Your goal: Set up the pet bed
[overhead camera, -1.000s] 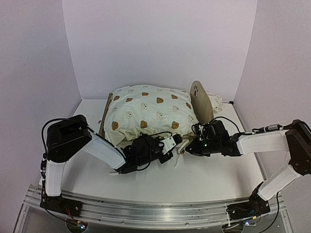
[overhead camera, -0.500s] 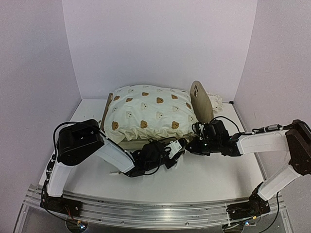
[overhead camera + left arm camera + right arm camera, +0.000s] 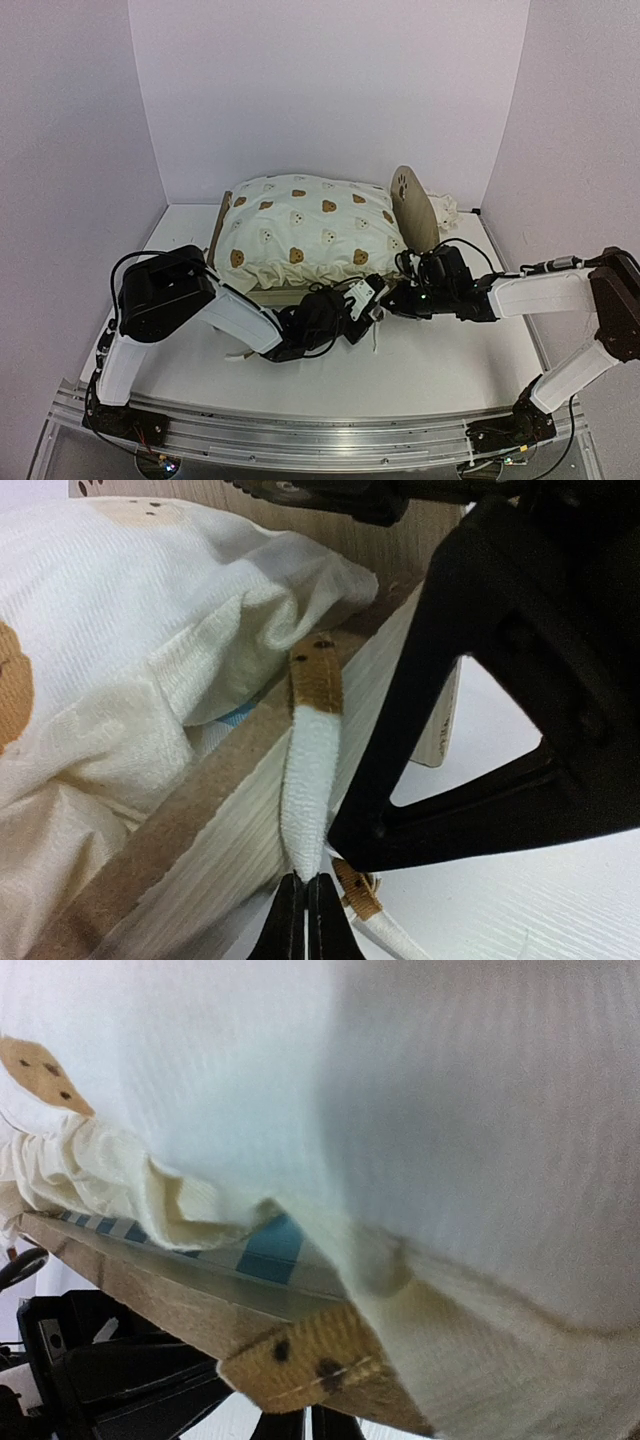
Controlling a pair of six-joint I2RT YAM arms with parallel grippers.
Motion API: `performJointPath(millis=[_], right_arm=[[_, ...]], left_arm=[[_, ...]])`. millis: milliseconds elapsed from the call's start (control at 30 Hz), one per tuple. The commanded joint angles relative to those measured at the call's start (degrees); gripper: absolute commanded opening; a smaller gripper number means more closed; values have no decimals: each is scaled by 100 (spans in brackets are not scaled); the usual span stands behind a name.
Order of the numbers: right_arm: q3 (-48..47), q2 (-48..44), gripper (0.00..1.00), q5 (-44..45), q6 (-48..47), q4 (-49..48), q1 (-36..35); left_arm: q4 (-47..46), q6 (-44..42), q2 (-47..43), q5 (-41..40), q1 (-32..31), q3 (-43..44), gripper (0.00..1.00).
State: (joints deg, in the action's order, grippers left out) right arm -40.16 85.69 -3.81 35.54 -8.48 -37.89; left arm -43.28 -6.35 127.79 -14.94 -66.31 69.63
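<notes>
The pet bed stands at the back centre, its rounded headboard with a paw print upright at the right end. A cream bear-print cushion lies on it and overhangs the wooden side rail. The blue-and-white striped base peeks out under the cushion. At the bed's front right corner my left gripper is shut on a white cushion tie with a brown bear patch. My right gripper meets it tip to tip, shut where a brown-patched tie end reaches its fingers.
A second tie with a brown end lies on the white table beside the right gripper's black body. Some cream fabric shows behind the headboard. White walls close in the back and both sides.
My left gripper has come down a little at the bed's front right corner and now pinches the tie. The right arm and the bed have stayed put.
</notes>
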Motion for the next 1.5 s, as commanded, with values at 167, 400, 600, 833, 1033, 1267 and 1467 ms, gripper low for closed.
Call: performJointPath(millis=[167, 400, 600, 833, 1033, 1267, 1467], right_arm=[[9, -37, 0, -886, 82, -1014, 159], [13, 69, 0, -1708, 469, -1738, 160], [290, 118, 0, -1909, 1014, -2705, 159], [136, 501, 0, -1659, 1419, -3409, 159], [254, 532, 0, -1234, 1552, -3514, 159], [174, 790, 0, -1185, 1511, -3581, 160], [257, 835, 0, -1089, 1428, -3582, 178]], left_arm=[[262, 896, -956, 805, 36, -330, 0], [173, 897, -1084, 1446, -13, -379, 0], [84, 689, -1164, 1711, -5, -333, 0], [370, 713, -1247, 1907, 87, -198, 0], [941, 849, -1168, 1998, 209, -199, 0], [1310, 278, -1289, 2195, 284, -330, 10], [1843, -494, -1752, 2549, 365, -448, 30]])
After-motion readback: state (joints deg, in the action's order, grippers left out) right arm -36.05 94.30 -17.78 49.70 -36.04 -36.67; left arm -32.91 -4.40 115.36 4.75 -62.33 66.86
